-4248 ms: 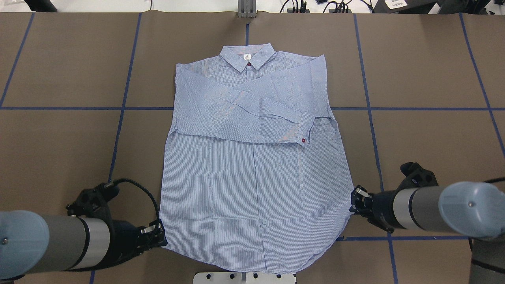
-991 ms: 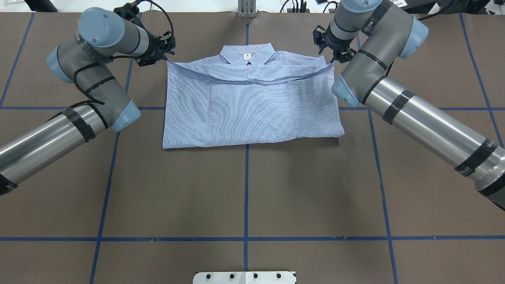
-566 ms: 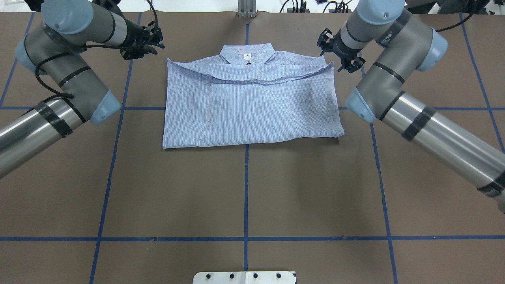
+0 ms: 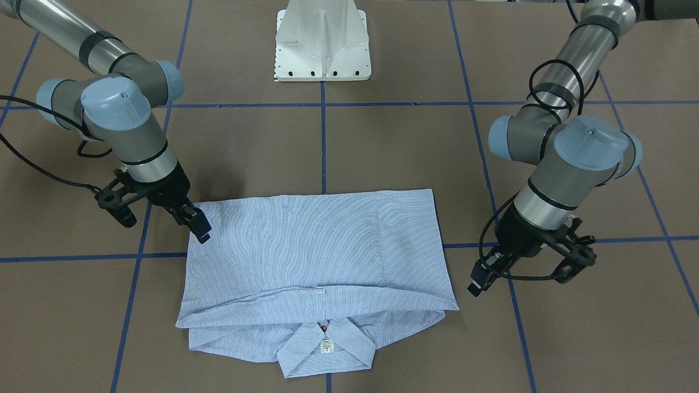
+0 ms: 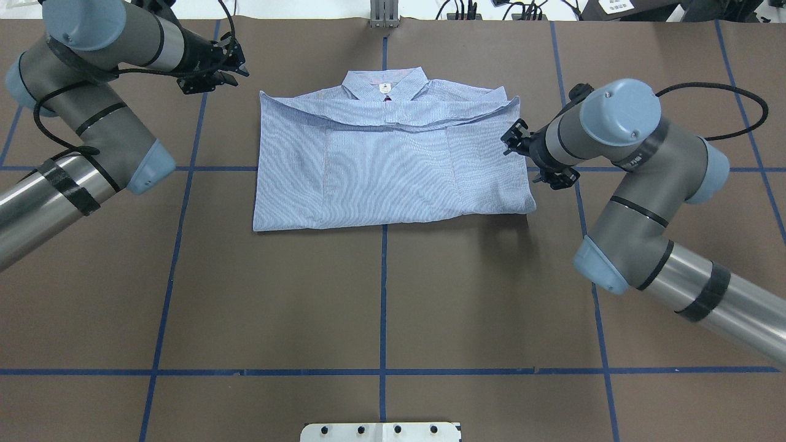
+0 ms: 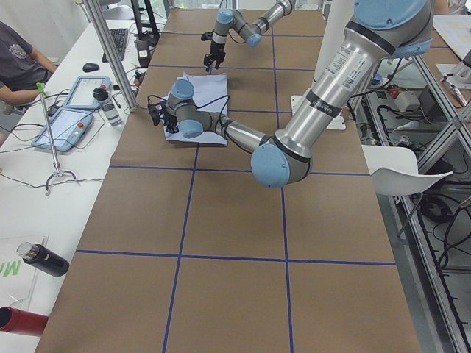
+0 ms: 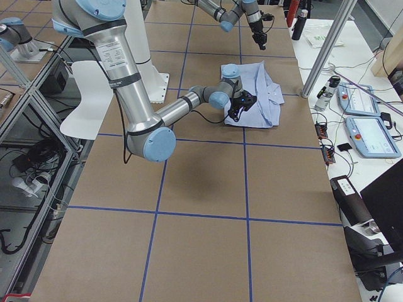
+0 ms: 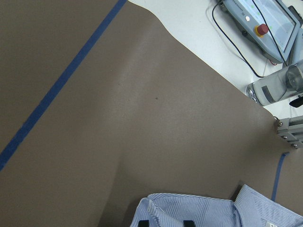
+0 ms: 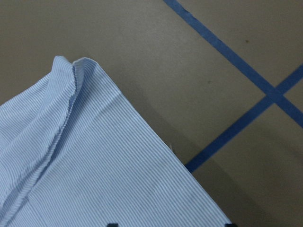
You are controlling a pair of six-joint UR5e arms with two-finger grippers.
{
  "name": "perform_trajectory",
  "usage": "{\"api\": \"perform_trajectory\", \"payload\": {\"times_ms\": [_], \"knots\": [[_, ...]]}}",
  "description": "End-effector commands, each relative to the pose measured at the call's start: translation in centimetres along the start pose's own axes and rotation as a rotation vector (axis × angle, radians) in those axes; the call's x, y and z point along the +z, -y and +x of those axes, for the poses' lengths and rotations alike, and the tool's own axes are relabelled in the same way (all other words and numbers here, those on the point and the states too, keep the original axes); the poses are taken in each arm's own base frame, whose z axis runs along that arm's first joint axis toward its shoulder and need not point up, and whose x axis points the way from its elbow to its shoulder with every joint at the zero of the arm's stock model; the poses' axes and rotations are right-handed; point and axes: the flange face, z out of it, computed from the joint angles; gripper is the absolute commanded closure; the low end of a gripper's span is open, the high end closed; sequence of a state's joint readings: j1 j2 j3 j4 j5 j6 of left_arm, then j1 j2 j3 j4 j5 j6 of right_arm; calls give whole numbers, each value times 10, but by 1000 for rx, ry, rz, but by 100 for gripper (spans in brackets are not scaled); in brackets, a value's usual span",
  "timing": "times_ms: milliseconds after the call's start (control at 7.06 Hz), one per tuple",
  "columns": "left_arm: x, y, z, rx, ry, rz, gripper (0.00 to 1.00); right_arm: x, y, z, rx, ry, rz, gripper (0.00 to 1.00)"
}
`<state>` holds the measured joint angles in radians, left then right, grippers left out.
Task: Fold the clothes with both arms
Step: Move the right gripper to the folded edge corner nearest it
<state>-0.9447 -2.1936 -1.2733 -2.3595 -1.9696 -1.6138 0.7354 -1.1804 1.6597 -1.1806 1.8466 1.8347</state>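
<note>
Shirt (image 5: 393,172) folded in half; L gripper (image 5: 235,65) spread beside it; R gripper (image 5: 511,142) spread at its edge.

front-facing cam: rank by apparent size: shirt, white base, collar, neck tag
1. shirt, by far the largest.
2. white base, though the top edge of the view cuts it off.
3. collar, about as wide as the base but shallower.
4. neck tag, tiny.

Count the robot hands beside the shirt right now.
2. The left hand hovers off the shirt's collar-end corner; the right hand is at the opposite side edge. Neither grips cloth.
</note>
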Motion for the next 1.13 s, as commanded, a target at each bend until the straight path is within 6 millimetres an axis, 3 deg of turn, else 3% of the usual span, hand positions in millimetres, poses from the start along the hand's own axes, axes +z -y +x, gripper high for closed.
{"api": "perform_trajectory", "payload": {"times_ms": [0,283,991], "knots": [[0,1,-2,-1,2,2,64,-8,-30,22,57,0,-30,18],[3,0,-15,-5,15,6,64,7,-61,29,124,1,7,18],[1,0,-13,-2,9,7,64,37,-57,53,118,-57,40,23]]}}
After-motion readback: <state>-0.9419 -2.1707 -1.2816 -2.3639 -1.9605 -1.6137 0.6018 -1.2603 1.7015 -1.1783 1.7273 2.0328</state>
